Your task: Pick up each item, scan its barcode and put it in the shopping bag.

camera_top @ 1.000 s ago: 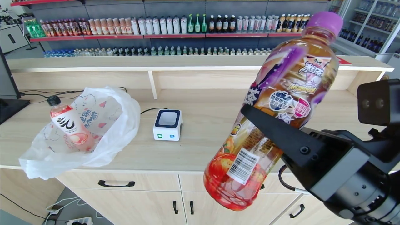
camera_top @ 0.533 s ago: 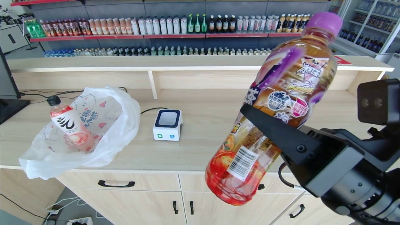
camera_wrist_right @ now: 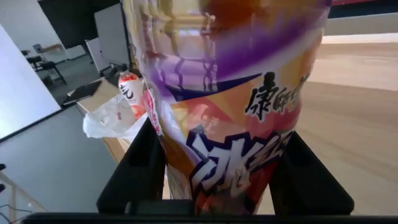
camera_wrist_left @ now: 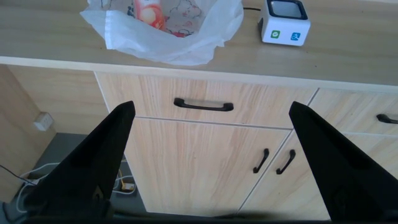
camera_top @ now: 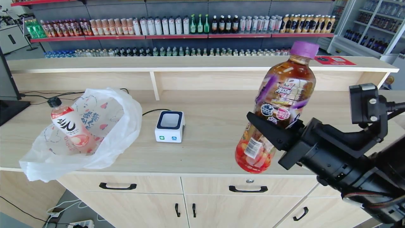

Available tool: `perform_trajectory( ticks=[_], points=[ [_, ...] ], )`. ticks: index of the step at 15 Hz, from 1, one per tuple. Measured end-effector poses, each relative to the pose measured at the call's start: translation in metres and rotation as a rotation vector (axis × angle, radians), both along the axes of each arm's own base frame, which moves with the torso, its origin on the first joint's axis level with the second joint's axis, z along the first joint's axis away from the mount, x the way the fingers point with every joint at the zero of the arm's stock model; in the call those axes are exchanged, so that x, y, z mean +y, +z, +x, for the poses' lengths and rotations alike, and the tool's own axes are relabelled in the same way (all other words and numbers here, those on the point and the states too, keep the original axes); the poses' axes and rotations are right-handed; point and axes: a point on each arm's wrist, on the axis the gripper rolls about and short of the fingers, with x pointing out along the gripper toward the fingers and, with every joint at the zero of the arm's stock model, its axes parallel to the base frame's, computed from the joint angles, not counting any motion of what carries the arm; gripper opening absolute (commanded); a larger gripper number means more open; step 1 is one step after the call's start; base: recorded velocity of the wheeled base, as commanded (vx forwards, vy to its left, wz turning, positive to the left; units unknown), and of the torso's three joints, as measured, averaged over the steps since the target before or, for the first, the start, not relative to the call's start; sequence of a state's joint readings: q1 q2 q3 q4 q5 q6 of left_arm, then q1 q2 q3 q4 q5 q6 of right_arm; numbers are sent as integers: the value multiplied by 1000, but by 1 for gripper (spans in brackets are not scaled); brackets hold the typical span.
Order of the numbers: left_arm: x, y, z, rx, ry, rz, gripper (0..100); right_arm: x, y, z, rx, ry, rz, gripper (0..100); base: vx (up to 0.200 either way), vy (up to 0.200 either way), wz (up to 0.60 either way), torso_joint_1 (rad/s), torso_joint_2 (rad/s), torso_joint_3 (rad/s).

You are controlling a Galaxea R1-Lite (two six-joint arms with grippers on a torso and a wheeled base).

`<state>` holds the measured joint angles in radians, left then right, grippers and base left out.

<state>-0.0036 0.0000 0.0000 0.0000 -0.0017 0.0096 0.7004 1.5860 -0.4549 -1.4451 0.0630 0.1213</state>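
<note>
Right gripper (camera_top: 269, 131) clamped on the tilted, purple-capped bottle (camera_top: 284, 95) at centre-right of the frame; left gripper (camera_wrist_left: 211, 109) spread wide, facing the drawer (camera_wrist_left: 205, 127).

The right gripper (camera_top: 272, 122) has carried the tea bottle (camera_top: 284, 91) forward, away from the head camera toward 12 o'clock, so both look smaller. The bottle's red base, earlier in front of the drawers, now sits at the front edge of the desk (camera_top: 208, 152). A drawer handle (camera_top: 248, 189) that was hidden now shows at 6 o'clock below it.
</note>
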Motion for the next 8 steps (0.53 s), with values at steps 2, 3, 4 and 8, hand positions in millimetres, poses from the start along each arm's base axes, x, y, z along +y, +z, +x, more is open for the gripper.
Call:
perform_trajectory(
  ticks=[2,3,4,8],
  points=[
    [0,0,0,0,0,0,100,-21,1,21,-79,-168,-107,0,0,0,0,0,0,0],
    [0,0,0,0,0,0,100,-33,2,29,-99,-237,-133,0,0,0,0,0,0,0],
    [0,0,0,0,0,-1,100,-47,3,36,-110,-306,-149,0,0,0,0,0,0,0],
    [0,0,0,0,0,-3,100,-87,-3,42,-106,-477,-175,0,0,0,0,0,0,0]
  ],
)
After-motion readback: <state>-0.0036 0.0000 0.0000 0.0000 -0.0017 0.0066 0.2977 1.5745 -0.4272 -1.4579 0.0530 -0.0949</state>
